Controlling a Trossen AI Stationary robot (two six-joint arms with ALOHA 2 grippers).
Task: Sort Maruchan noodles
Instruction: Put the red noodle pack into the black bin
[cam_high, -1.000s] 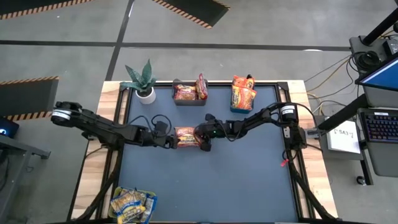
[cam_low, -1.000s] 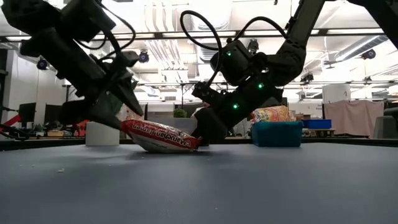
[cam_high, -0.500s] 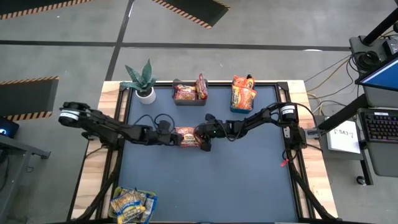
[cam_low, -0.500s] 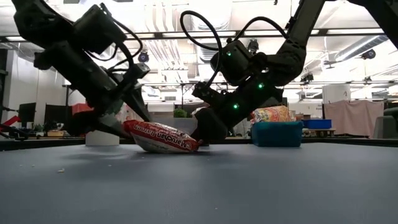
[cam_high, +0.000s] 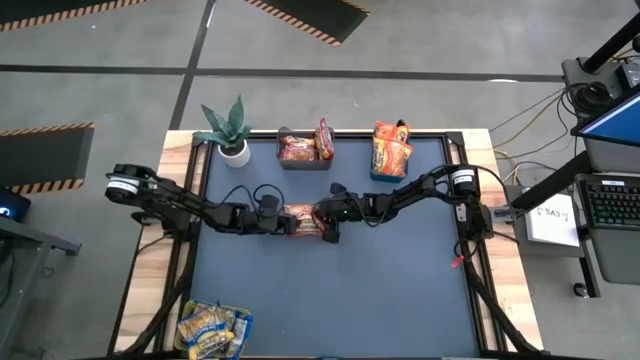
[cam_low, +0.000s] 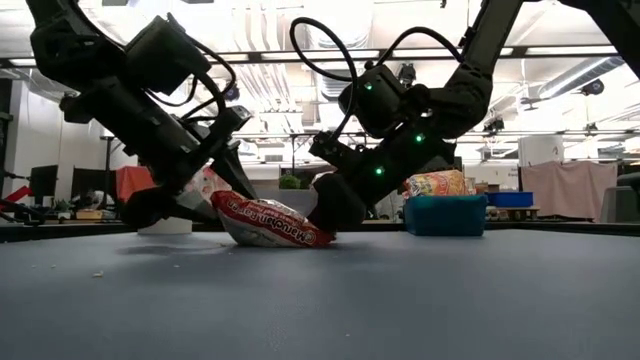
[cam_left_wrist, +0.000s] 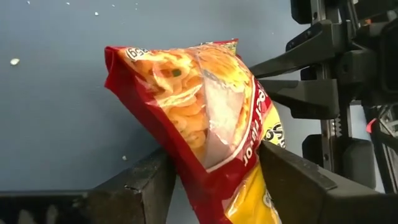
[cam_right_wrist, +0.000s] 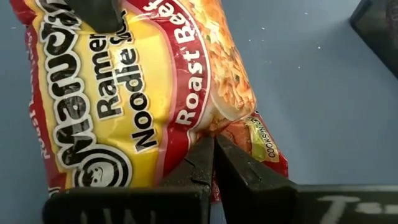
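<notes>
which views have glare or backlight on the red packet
Low view: bright ceiling lights leave both arms dark silhouettes, the red packet still readable. Left wrist view: sheen on its clear wrapper. Right wrist view: evenly lit, label legible.

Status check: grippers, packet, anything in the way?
Left gripper straddles the red packet mid-table. Right gripper shut, pinching its other edge. No obstruction visible.
</notes>
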